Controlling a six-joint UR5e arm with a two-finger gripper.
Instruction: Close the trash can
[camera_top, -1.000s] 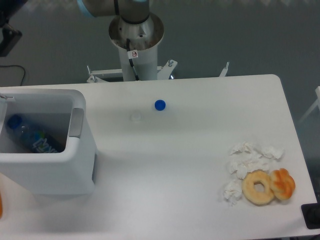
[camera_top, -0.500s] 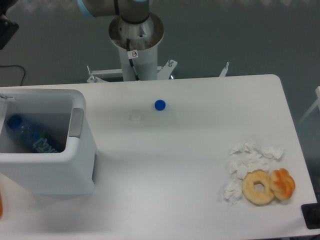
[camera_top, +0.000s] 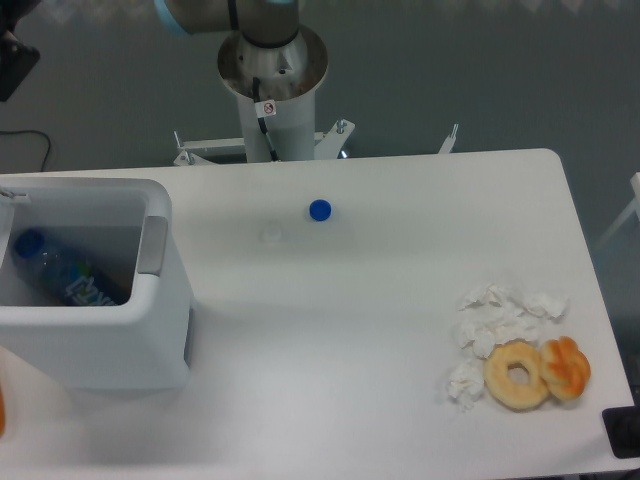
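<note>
Overhead camera, one view. Bin (camera_top: 90, 330) sits at the worktop's (camera_top: 350, 330) left edge, cut off by the frame on the left, its front wall well back from the front edge. Top is open, no lid over it; a bottle (camera_top: 62, 277) with a blue cap lies inside. Grey strip (camera_top: 152, 245) runs along the bin's right rim, facing the worktop's middle. Bin's long axis looks left-right, but its left end is out of frame, so not sure. Open surface right of the bin across the centre. Blue cap (camera_top: 320, 210) and a small white cap (camera_top: 271, 236) sit toward the back edge, well apart from the bin. Tissues (camera_top: 495, 320), donut (camera_top: 516, 375) and pastry (camera_top: 566, 367) cluster near the front right edge. Arm base (camera_top: 272, 70) stands behind the back edge. Tool is not visible, state cannot be told.
</note>
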